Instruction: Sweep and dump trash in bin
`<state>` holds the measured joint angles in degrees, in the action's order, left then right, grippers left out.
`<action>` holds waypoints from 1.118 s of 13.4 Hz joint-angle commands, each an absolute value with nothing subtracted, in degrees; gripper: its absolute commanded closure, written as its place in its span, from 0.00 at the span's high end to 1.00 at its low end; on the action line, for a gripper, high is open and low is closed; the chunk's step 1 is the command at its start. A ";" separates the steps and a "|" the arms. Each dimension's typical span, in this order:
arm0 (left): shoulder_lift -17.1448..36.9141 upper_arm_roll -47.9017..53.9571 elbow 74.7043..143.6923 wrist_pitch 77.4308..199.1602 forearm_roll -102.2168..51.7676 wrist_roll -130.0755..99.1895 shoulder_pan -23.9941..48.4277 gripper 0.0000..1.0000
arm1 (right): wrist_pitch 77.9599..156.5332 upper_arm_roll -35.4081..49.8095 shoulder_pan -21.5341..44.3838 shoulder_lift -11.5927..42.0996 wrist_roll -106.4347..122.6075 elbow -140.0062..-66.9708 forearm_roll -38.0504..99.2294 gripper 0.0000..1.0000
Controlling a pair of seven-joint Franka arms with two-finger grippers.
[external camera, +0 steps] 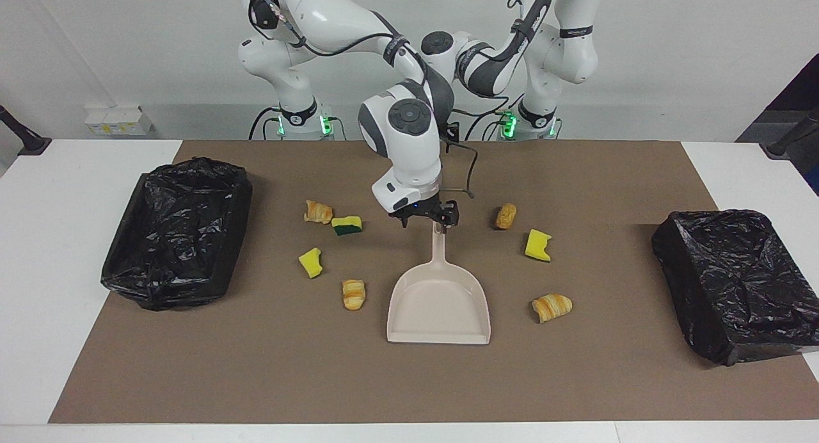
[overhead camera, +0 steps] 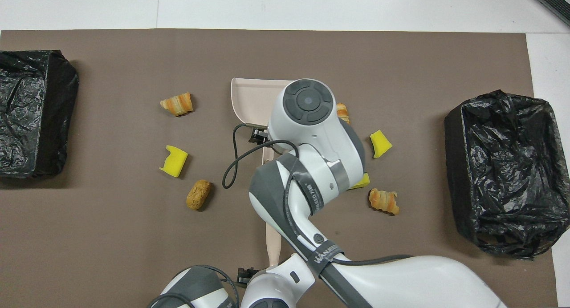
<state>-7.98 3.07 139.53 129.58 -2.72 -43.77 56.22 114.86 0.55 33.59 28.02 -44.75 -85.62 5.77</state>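
Several small pieces of trash lie scattered on the brown mat around a beige dustpan (external camera: pixel 438 305), among them a croissant (external camera: pixel 318 211), a green-faced sponge chunk (external camera: pixel 347 225) and a yellow sponge chunk (external camera: pixel 538 245). The dustpan's handle points toward the robots. My right gripper (external camera: pixel 427 220) hangs open over the back of the dustpan's scoop; I cannot tell whether it touches. A black-lined bin (external camera: pixel 173 238) stands at the right arm's end of the table and another bin (external camera: pixel 736 283) at the left arm's end. Only a bit of my left gripper (overhead camera: pixel 245 276) shows, beside a beige stick (overhead camera: pixel 273 243).
The right arm's wrist and a looping black cable (overhead camera: pixel 231 165) hang over the middle of the mat and hide part of the dustpan (overhead camera: pixel 249 96) from above. White table shows around the mat. The left arm reaches out over the mat.
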 commanded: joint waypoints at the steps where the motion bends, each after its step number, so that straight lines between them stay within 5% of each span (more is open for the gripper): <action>1: -9.14 1.93 141.33 130.96 -3.34 -43.86 57.48 0.61 | 116.79 0.62 34.19 30.40 -45.79 -84.64 4.05 1.00; 3: -9.14 1.85 141.33 130.35 -3.25 -43.51 57.48 0.09 | 117.68 0.62 34.28 31.20 -45.70 -84.81 3.69 1.00; 4: -9.05 1.85 141.07 129.56 -3.25 -43.33 57.48 0.00 | 117.86 0.62 35.76 32.16 -45.79 -84.81 2.47 1.00; 5: -8.70 1.85 140.63 129.29 -3.25 -43.07 57.22 0.00 | 118.30 0.70 36.03 32.17 -45.62 -84.90 2.11 0.96; 6: -8.09 1.76 139.93 129.20 -3.25 -42.89 57.04 0.00 | 117.43 0.53 35.77 32.25 -45.27 -84.73 1.67 0.73; 8: -8.09 1.58 139.31 129.20 -2.99 -42.02 55.99 0.00 | 117.25 0.70 35.51 32.52 -45.09 -84.55 1.14 0.11; 9: -8.09 1.58 138.96 129.11 -2.81 -39.75 54.94 0.00 | 116.72 0.70 35.51 32.52 -45.00 -84.29 1.14 0.00; 15: -11.77 1.32 135.70 118.40 -0.53 -30.01 47.66 0.00 | 108.75 0.18 33.93 31.38 -36.94 -80.96 0.97 0.00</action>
<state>-8.80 1.02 136.49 122.43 -1.67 -35.08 51.63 113.89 0.11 35.14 31.86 -41.65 -83.98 1.79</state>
